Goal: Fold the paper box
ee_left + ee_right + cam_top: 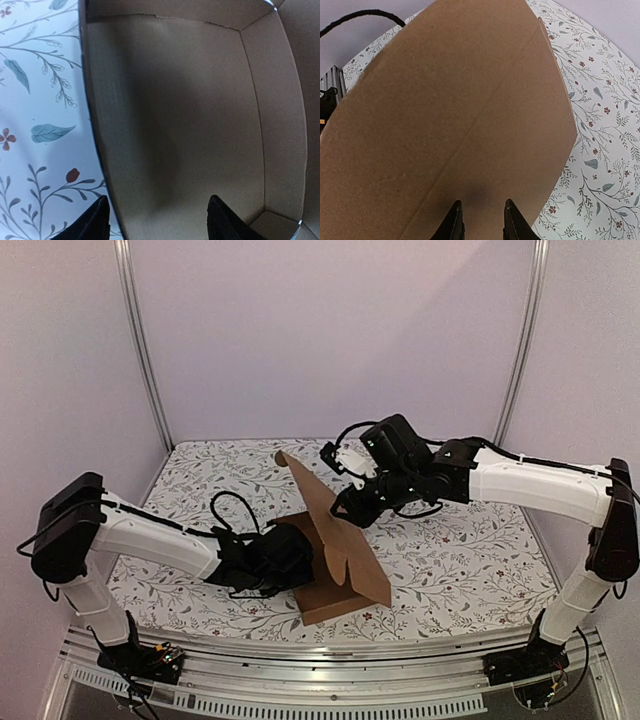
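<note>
Left fingers [223,223] astride paper box [340,575] wall, right fingers [513,221] against lid

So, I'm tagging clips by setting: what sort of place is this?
Probably a robotics lab cell: pale walls with aluminium frame posts, a left arm and right arm mounted at a floral-covered table, working a paper box.

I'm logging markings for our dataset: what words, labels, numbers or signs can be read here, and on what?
None readable in any view.
The paper box is plain brown cardboard.
The table cover shows only a floral print.
The robot arms show no legible marking.
</note>
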Motion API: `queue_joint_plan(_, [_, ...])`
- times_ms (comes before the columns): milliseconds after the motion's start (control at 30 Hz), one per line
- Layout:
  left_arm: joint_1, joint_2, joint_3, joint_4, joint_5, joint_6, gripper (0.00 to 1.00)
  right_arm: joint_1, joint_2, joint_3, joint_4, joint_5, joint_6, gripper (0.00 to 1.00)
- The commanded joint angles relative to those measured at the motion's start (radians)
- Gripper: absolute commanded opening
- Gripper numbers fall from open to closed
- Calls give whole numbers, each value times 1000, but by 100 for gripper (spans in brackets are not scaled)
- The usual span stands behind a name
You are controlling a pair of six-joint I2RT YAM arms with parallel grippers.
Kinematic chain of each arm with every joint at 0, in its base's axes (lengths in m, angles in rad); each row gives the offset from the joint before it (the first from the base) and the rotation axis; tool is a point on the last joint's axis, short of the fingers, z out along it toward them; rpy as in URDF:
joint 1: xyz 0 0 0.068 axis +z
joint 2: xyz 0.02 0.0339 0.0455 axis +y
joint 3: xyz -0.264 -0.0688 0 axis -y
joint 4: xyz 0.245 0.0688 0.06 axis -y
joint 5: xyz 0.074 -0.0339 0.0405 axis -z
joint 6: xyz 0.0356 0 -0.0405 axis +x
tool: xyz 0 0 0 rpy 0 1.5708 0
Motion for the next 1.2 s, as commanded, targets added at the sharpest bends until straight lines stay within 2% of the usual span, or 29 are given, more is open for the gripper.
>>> queue_joint_plan(0, [-22,-77,-41,-19,-55,76,68,14,43,2,17,-6,22,26])
queue_joint_plan(100, [-24,-150,-81,-57,-75,135,75,17,50,1,16,-2,23,26])
queue_joint_plan(467, [-22,-465,-171,-161,-144,413,79,38,8,-25,-16,73,16,30])
queue_joint_plan(733, [-21,-515,-128,-226,-153,571,78,98,-146,-133,-74,190,78,34])
queue_joint_plan(933, [-16,-545,-61,-444,-290,591,78,159,-297,-271,-103,259,191,36])
queue_joint_plan(1067, [49,-605,-79,-479,-321,594,78,194,-361,-364,-114,260,286,36])
queue_joint_plan(1167, [147,-675,-144,-391,-228,625,77,232,-400,-456,-95,275,379,35])
